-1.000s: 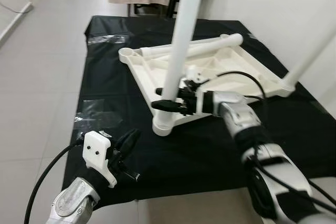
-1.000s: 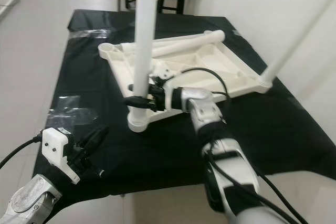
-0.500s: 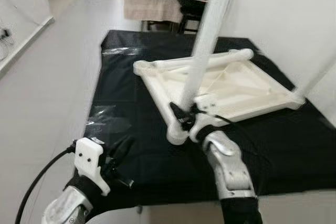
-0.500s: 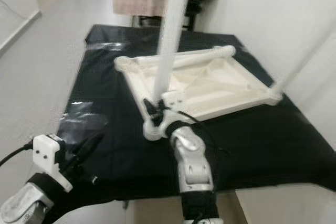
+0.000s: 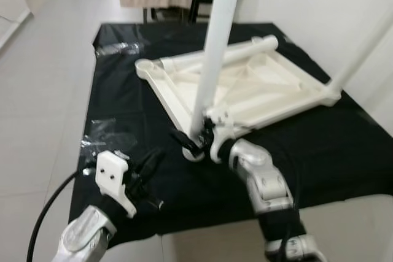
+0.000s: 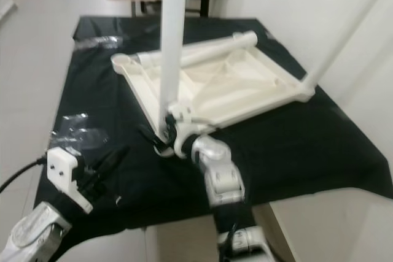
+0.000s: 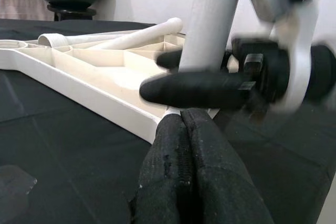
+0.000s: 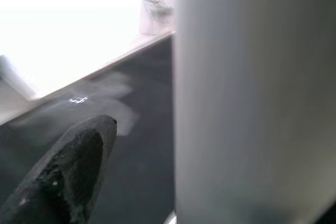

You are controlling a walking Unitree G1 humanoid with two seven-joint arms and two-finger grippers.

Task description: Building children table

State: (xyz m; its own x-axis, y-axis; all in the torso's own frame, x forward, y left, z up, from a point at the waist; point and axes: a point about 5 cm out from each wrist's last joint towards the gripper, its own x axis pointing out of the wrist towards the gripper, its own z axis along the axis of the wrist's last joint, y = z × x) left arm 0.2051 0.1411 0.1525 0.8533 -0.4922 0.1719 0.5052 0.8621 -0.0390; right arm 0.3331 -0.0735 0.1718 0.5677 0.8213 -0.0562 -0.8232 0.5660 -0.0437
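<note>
Tabletop point(image 5: 264, 90), white plastic, lies upside down on a black cloth point(image 5: 123, 90) that covers the work surface, with its ribbed underside facing up. One leg point(image 5: 212, 53) stands upright in the near corner socket point(image 5: 195, 151). A second leg point(image 5: 362, 47) rises from the right corner. A third leg point(image 5: 227, 55) lies flat along the far edge of the tabletop, not yet fitted. The far left corner socket point(image 5: 144, 65) is open and bare.

Right gripper point(image 5: 191, 142) is at the foot of the upright leg, just above the near socket. Its black fingers point(image 7: 194, 88) reach around either side of the tube, as the left wrist view shows. Whether they press on the tube or merely bracket it cannot be told from these views.

Left gripper point(image 5: 147, 165) hovers over the cloth near the left front edge, well apart from the tabletop. Its fingers point(image 7: 184, 166) are pressed together and hold nothing.

Judgement: the step in hand is seating or tightening the near leg in its socket. Two legs appear fitted; at least one remains.

Next move, as judged: confirm the near leg is fully home and straight, release it, then take up the loose leg at the far edge and bring its end squarely over a bare socket. The tall upright legs could tip the tabletop if pushed sideways.
</note>
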